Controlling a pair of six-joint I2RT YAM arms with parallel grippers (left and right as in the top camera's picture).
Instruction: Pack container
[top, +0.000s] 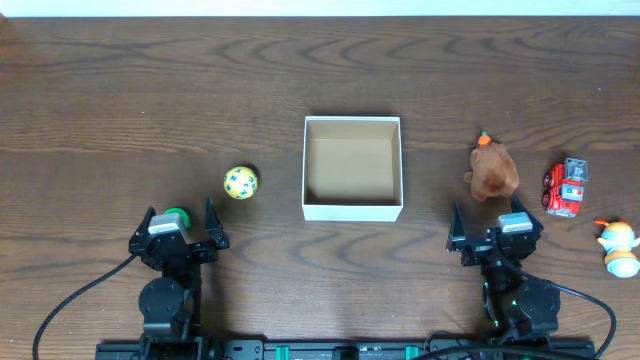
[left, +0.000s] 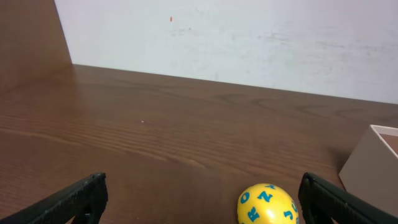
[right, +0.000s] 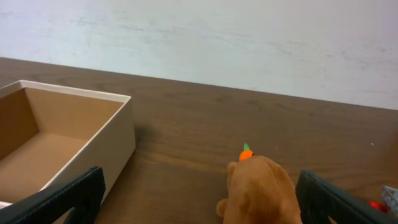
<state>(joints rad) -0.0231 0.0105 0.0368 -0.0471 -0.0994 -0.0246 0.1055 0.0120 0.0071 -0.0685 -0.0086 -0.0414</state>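
Note:
The container (top: 352, 208), a square white-walled box with a tan inside, stands empty at the table's middle; it also shows in the right wrist view (right: 118, 124) and at the left wrist view's right edge (left: 373, 165). A yellow ball with blue letters (top: 240, 183) lies left of it, ahead of my open left gripper (top: 178, 225), and shows in the left wrist view (left: 268, 205). A brown plush toy with an orange carrot (top: 492, 170) sits right of the box, ahead of my open right gripper (top: 496, 228), and shows in the right wrist view (right: 261, 190).
A red toy car (top: 566, 187) and a white and orange duck figure (top: 620, 247) lie at the far right. A white wall runs along the table's far edge.

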